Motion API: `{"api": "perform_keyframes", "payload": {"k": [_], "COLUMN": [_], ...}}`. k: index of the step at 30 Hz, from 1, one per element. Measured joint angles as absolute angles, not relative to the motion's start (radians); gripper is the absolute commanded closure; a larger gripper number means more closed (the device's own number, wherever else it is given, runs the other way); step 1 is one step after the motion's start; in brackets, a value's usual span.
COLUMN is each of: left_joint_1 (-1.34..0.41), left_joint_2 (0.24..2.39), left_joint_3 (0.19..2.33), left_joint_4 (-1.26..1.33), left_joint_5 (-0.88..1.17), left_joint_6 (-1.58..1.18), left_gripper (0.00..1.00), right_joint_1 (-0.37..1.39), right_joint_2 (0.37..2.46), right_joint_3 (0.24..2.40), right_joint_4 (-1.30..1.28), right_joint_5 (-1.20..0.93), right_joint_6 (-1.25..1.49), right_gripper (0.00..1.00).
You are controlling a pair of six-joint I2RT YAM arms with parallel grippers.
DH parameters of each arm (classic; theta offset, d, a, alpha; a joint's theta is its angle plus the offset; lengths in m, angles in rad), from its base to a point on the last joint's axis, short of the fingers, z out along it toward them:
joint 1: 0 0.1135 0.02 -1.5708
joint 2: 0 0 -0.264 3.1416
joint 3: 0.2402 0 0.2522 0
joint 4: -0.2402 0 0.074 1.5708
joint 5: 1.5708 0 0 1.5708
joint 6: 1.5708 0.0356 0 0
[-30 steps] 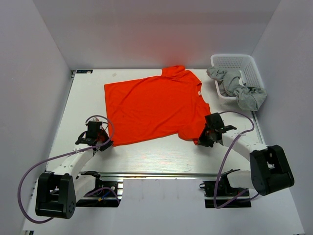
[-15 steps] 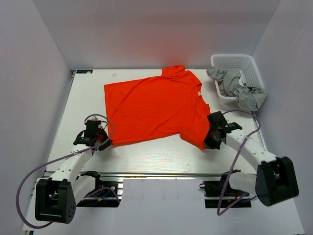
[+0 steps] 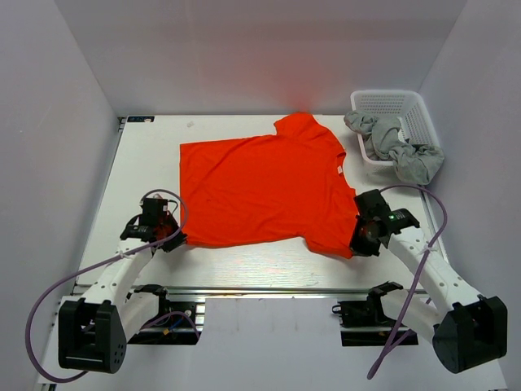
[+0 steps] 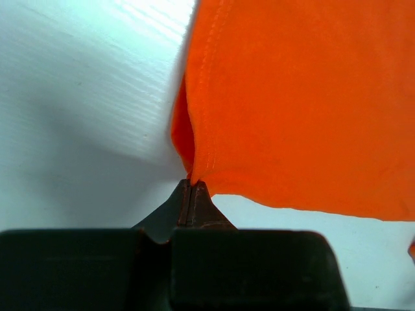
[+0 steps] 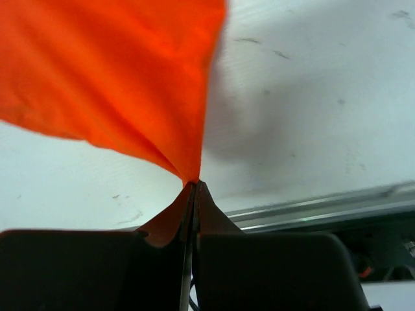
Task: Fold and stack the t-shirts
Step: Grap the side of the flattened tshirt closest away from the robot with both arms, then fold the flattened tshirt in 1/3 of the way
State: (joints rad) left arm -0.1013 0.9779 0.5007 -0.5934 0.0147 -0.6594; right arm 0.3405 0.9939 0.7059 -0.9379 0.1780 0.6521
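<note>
An orange-red t-shirt (image 3: 264, 190) lies spread flat across the middle of the white table (image 3: 138, 163). At its near left corner my left gripper (image 3: 169, 239) is shut on the hem (image 4: 194, 172), and the cloth rises from the closed tips. My right gripper (image 3: 356, 246) is shut on the near right corner, a sleeve edge (image 5: 191, 170) that is pulled into a peak. Pale grey t-shirts (image 3: 403, 151) are bunched in and over the white basket (image 3: 389, 102) at the back right.
White walls close in the table on the left, back and right. A metal rail (image 3: 269, 289) runs along the near edge by both arm bases. Purple cables (image 3: 57, 285) loop off each arm.
The right gripper has closed on the shirt's near right corner and moved right and nearer with it, pulling the shirt flatter and a little to the right. The left gripper has kept its hold.
</note>
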Motion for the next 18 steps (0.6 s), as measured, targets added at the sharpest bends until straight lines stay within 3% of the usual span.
{"api": "perform_keyframes", "payload": {"k": [12,18], "left_joint_1": [-0.098,-0.093], "left_joint_2": [0.953,1.112], "left_joint_3": [0.578,0.722], "left_joint_4": [-0.596,-0.597], "left_joint_5": [0.102,0.09], "left_joint_6": [-0.637,-0.657], "left_gripper": [1.0,1.0], "right_joint_1": [0.34,0.336], "right_joint_2": [1.042,1.184], "right_joint_3": [0.736,0.886], "right_joint_4": [-0.703,-0.613], "right_joint_5": [0.007,0.028], "right_joint_6": [0.542,0.535], "right_gripper": [1.0,1.0]}}
